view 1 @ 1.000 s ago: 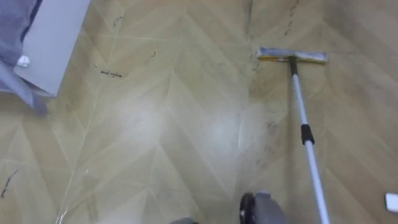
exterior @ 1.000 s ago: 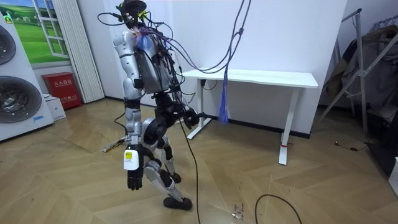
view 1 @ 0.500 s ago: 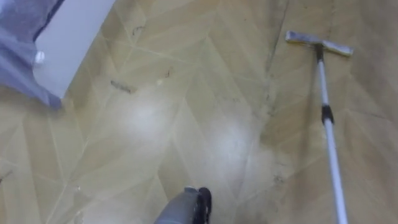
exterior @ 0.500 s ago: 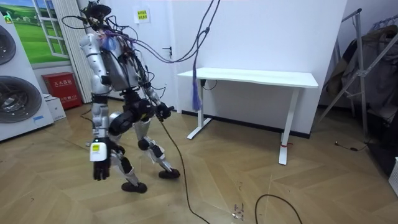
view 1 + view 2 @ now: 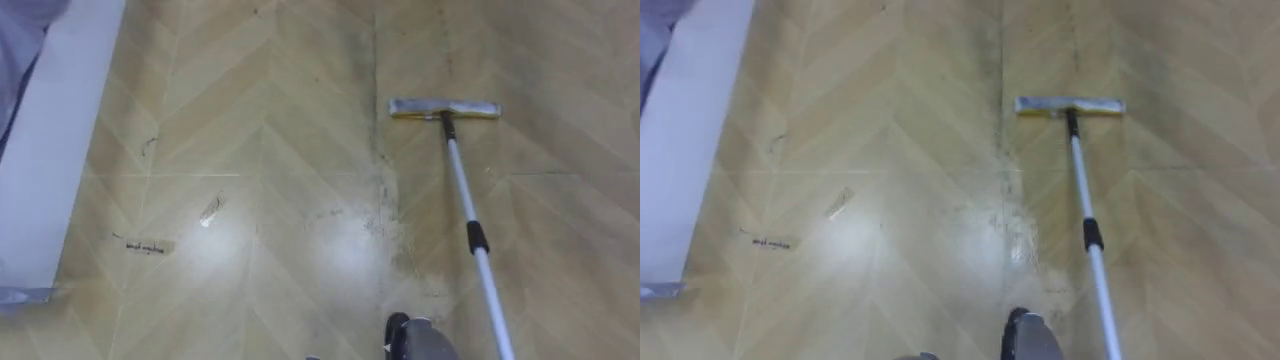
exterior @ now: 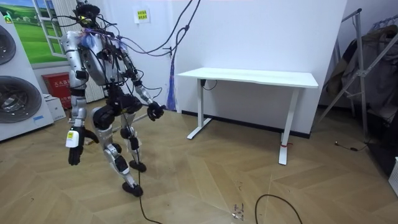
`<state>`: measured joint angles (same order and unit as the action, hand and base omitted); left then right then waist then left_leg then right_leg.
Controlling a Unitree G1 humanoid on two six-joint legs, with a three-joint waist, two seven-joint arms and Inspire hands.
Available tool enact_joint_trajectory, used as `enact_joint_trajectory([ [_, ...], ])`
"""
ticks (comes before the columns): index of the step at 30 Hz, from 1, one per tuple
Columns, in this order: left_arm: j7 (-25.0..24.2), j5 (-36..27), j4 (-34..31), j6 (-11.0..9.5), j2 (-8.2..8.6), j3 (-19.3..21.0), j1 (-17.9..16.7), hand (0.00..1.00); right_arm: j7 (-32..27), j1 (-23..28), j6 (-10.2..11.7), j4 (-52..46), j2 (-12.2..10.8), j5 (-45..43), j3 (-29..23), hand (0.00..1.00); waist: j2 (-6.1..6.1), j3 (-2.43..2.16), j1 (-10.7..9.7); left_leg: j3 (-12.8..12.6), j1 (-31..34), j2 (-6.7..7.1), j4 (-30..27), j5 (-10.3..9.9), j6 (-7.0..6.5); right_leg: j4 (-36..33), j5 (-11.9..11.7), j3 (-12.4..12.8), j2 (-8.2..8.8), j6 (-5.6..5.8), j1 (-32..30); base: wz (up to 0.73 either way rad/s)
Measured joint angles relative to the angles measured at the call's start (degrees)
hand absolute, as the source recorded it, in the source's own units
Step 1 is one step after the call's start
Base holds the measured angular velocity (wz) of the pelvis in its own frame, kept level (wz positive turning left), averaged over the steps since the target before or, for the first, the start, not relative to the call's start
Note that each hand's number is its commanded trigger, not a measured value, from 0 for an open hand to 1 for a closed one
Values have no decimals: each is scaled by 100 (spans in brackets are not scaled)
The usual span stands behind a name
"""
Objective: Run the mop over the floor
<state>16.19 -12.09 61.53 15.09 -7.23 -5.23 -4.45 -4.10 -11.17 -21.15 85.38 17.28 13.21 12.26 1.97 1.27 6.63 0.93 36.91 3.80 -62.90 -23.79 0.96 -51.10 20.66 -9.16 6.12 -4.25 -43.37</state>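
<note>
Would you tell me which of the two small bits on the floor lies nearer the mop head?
The pale scrap, lying tilted; the dark strip lies farther left.

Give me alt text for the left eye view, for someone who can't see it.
A flat mop rests on a herringbone wood floor, its pole running toward the lower right. Dark scuffs mark the floor beside it; a white panel edges the left.

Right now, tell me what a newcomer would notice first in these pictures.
A flat mop rests its head on the floor at the upper right of the eye views, its pole running back to the lower right. Dark scuffs streak the seam just left of it. In the room view the robot stands, legs apart, between the washers and a white table.
</note>
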Motion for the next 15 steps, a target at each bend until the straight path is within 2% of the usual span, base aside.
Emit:
enact_joint_trajectory([
  [1,36,-198,-34,2,-72,-53,1,0,-1,-227,39,1,78,20,6,100,-106,10,46,-78,175,-54,-355,237,92,-141,94,12,3,-3,-22,7],
  [3,241,-640,-217,-17,-340,-203,-31,0,-20,-974,335,-79,290,110,76,100,-429,20,270,-191,825,-200,-1413,1427,119,-421,381,19,-52,-111,-28,5],
  [4,277,-639,-219,-37,-378,-226,-32,0,-22,-1120,422,-146,306,200,139,100,-511,50,346,-211,973,-224,-1614,1647,129,-434,428,26,-115,-151,-2,0],
  [5,326,-594,-236,-39,-413,-275,-52,0,-16,-1394,566,-316,407,301,189,100,-571,73,463,-155,1303,-353,-1885,1637,91,-435,501,28,-241,-201,43,9],
  [6,306,-499,-300,4,-410,-287,-98,0,18,-1657,615,-375,422,474,181,100,-600,102,496,-174,1601,-451,-1803,1448,-41,-423,576,34,-334,-212,118,22],
  [7,280,-476,-343,26,-406,-287,-135,0,47,-1720,603,-420,426,586,174,100,-600,105,497,-181,1713,-473,-1610,1317,-58,-404,619,71,-371,-196,174,50],
  [8,188,-467,-456,33,-402,-287,-207,0,81,-1674,634,-521,426,859,154,100,-592,110,497,-230,1757,-481,-770,1038,-45,-307,695,147,-429,-133,332,58],
  [9,128,-463,-493,31,-401,-290,-228,0,112,-1615,660,-541,428,1013,153,100,-575,107,490,-240,1707,-471,-221,977,-45,-234,734,155,-432,-94,425,79],
  [10,5,-416,-557,33,-401,-286,-246,0,142,-1469,690,-541,427,1328,115,100,-529,106,482,-258,1574,-459,866,940,-98,-101,835,172,-426,-5,611,87],
  [11,-122,-223,-612,22,-401,-273,-242,0,186,-1251,722,-530,435,1519,18,100,-499,72,439,-328,1435,-392,1295,838,-285,-39,950,243,-380,98,706,89],
  [12,-177,-114,-598,14,-397,-273,-203,0,202,-1127,742,-523,443,1638,-19,100,-466,79,419,-430,1390,-384,1332,794,-404,-5,1008,343,-383,164,723,70],
  [13,-221,73,-583,15,-362,-232,-173,0,242,-865,743,-492,446,1800,-31,100,-393,60,445,-594,1289,-396,1341,687,-621,68,1066,454,-383,261,856,32],
  [14,-231,246,-588,33,-301,-150,-180,0,330,-590,753,-380,432,1926,-12,100,-299,61,450,-690,1087,-351,1345,565,-741,65,1067,439,-294,286,1045,15],
  [15,-235,326,-588,41,-279,-165,-171,0,368,-435,750,-315,433,1951,26,100,-254,58,442,-725,968,-301,1369,502,-776,22,1054,441,-231,316,1125,0],
])
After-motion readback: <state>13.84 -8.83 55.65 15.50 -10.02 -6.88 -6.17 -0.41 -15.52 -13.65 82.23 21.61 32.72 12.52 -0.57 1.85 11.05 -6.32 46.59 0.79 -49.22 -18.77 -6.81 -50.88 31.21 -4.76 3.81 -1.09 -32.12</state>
